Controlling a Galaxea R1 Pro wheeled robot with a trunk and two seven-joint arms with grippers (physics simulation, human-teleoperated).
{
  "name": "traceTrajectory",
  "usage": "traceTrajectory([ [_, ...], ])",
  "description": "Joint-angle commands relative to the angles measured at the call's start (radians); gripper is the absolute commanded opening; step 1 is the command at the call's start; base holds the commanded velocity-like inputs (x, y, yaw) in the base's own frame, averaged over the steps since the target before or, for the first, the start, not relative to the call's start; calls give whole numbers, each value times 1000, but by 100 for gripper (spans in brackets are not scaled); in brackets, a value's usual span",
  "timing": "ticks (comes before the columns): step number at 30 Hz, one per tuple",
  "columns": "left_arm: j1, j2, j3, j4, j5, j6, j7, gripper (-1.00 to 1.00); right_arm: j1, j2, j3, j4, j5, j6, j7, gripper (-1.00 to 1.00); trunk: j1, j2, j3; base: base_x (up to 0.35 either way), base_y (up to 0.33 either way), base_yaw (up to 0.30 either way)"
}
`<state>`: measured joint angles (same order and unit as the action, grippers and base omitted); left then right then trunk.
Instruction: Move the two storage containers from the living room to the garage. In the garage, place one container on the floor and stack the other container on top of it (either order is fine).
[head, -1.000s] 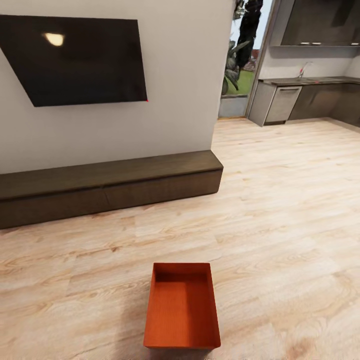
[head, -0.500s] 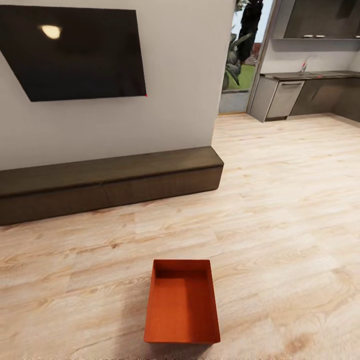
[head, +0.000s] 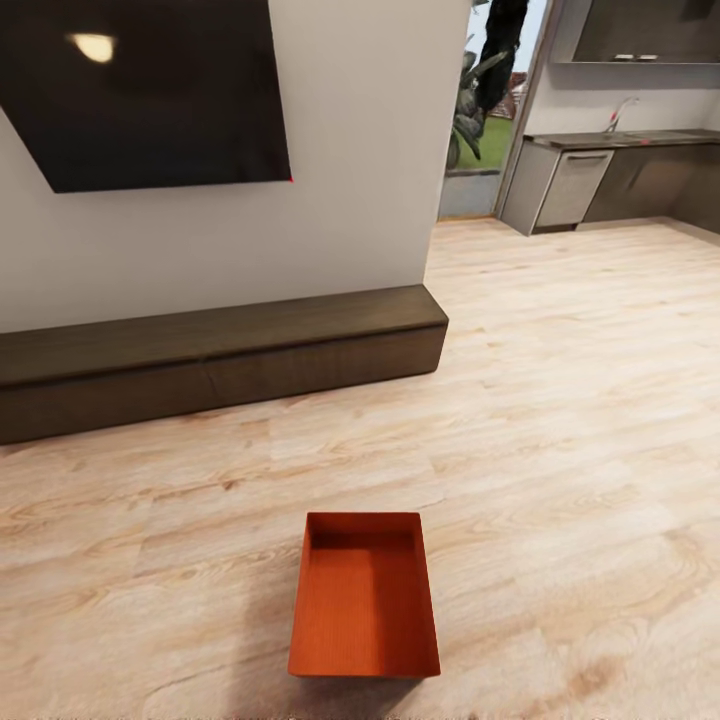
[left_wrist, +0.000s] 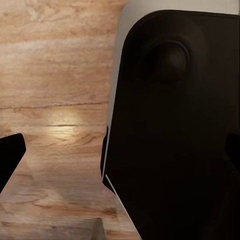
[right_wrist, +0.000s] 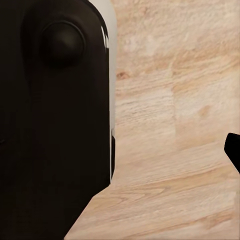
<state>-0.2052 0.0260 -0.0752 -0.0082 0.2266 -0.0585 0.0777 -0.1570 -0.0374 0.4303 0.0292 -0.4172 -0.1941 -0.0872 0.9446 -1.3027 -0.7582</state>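
One orange-red storage container (head: 364, 598), topless and empty, sits on the light wood-plank floor of the living room, low in the head view and just in front of me. My left gripper (left_wrist: 120, 150) is open, with one dark fingertip (left_wrist: 9, 156) at the frame's edge over wood planks. The right gripper (right_wrist: 120, 150) is open too, and its fingertip (right_wrist: 233, 151) shows at the far edge. Nothing is between the fingers of either gripper. Both hang beside my black-and-white body.
A long low dark-brown cabinet (head: 215, 358) runs along the white wall under a big black TV (head: 150, 95). To the right the wood floor (head: 580, 400) stretches toward a kitchen with grey cabinets (head: 600, 180) and a glass door (head: 480, 120).
The whole head view has shifted: the TV and cabinet look a bit closer and the container sits slightly higher in the picture. The container itself has not moved on the floor.
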Motion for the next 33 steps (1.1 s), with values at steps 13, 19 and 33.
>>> traceTrajectory([
  [13,0,-3,-8,4,13,-2,-8,100,-1,1,10,3,-6,-4,-2,100,0,0,-22,0,0,0],
  [19,0,0,-9,8,17,-3,-9,100,-1,2,10,3,-6,-3,-2,100,0,0,-31,0,0,0],
  [33,0,0,-9,8,18,-3,-9,100,-1,2,10,3,-6,-5,-3,100,0,0,-54,0,0,0],
])
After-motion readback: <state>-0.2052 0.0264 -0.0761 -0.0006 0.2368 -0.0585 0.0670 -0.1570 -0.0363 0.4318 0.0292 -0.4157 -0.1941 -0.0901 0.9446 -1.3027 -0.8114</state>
